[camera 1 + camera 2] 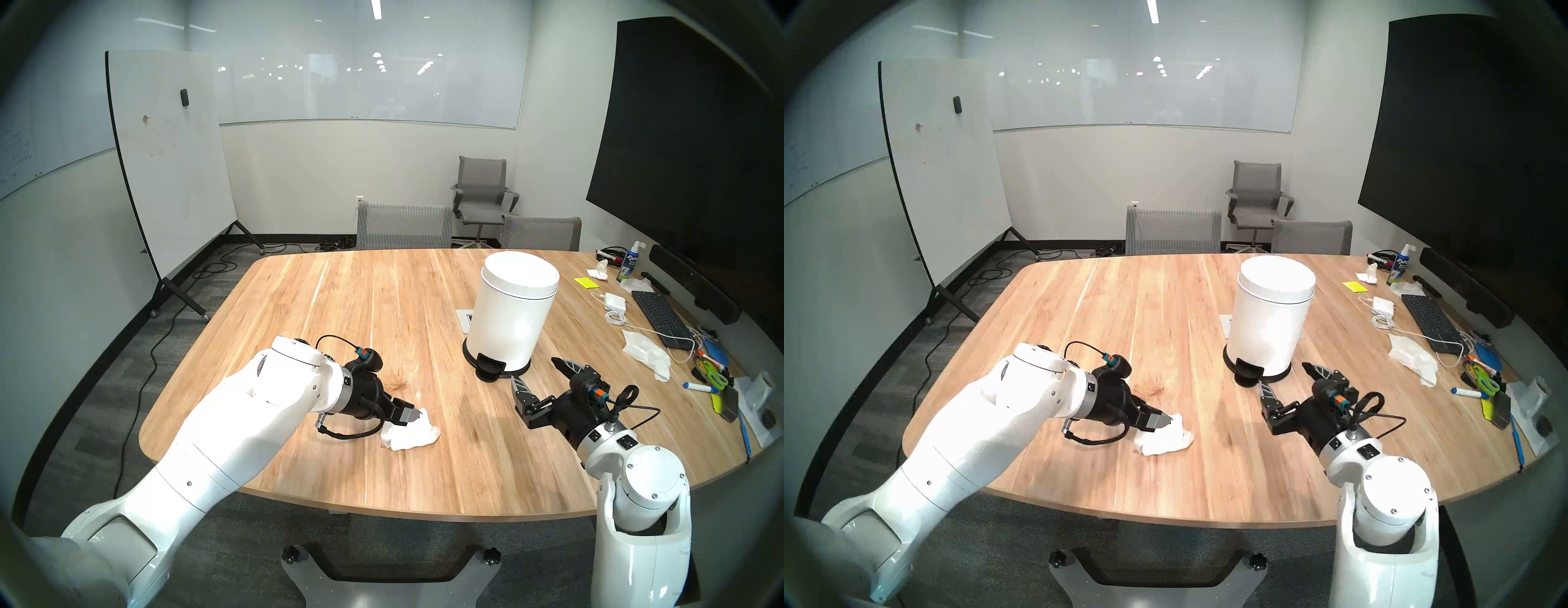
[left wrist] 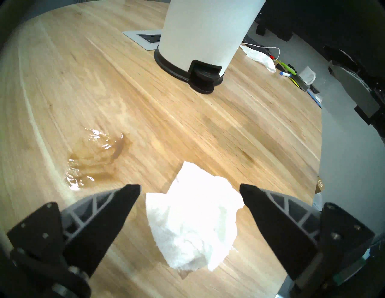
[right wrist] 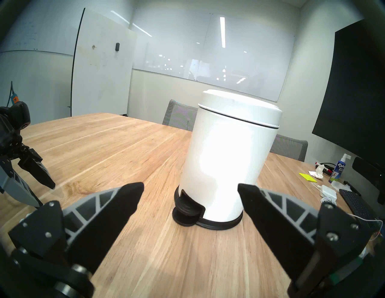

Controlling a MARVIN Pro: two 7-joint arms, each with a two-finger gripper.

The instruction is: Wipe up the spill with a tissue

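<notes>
left gripper [image 2: 189, 190] jaws apart over crumpled tissue [image 2: 193, 226] | spill [image 2: 98, 158] just beside, unwiped | right gripper [image 3: 190, 188] jaws apart, empty, facing bin [image 3: 227, 158]

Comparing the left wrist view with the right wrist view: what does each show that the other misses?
Only the left wrist view shows the brown spill, the crumpled tissue lying between the open left gripper fingers, and a table outlet panel. Only the right wrist view shows the bin's lid, the whiteboard and the spray bottle. Both show the white pedal bin and wooden table.
</notes>
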